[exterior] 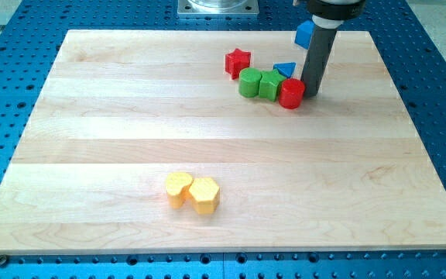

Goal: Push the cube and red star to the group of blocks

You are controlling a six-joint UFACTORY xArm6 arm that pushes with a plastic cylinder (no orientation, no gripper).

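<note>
Eight small blocks sit on the wooden board (91, 116): near the view's top right, a cluster of green cylinder (249, 82), green block (269, 85), red cylinder (291, 93) and blue triangle (286, 70). The red star (238, 62) sits just beside it, the blue cube (305, 33) above, half hidden by the rod; both look light, rigid and slippery, best pushed from their far faces. With no jaws to open or close, my tip (310, 94) rests just right of the red cylinder, and two yellow blocks (193, 191) lie side by side.

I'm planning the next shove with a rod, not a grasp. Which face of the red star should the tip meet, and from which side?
No grasp is possible, so contact it. The red star lies up-left of the green blocks, apart from them. Meeting its upper-left side and pushing toward the view's lower right would likely work. My tip now sits right of the red cylinder, so it must circle round first.
</note>
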